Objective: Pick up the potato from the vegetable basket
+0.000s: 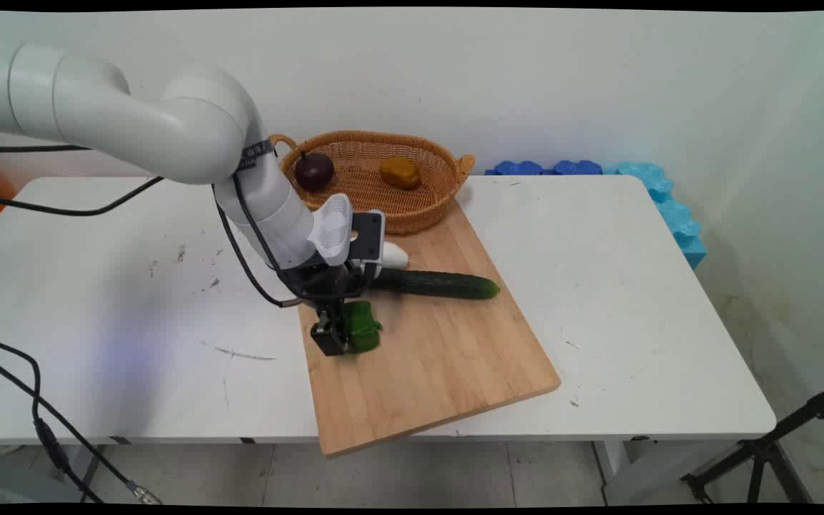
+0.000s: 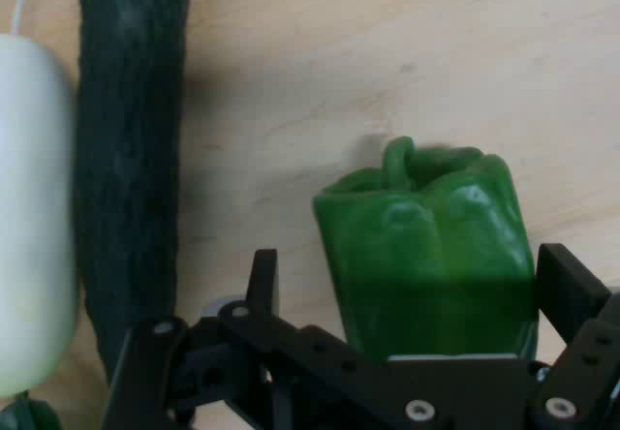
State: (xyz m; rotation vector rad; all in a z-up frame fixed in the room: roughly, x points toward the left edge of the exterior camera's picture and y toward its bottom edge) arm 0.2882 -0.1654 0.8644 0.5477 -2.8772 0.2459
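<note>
the gripper (image 2: 407,299) stands low at frame centre, fingers apart around the green pepper (image 2: 426,256), beside the cucumber (image 2: 131,149) on the board (image 1: 448,357).

A glossy green bell pepper (image 1: 360,325) (image 2: 426,256) lies on its side on the light wooden cutting board (image 1: 440,357) (image 2: 387,52), stem pointing away from the black two-finger gripper (image 1: 337,336) (image 2: 402,299). The gripper's fingers sit on either side of it, one seemingly just clear. A long dark green cucumber (image 1: 433,284) (image 2: 131,159) lies nearby.
</note>
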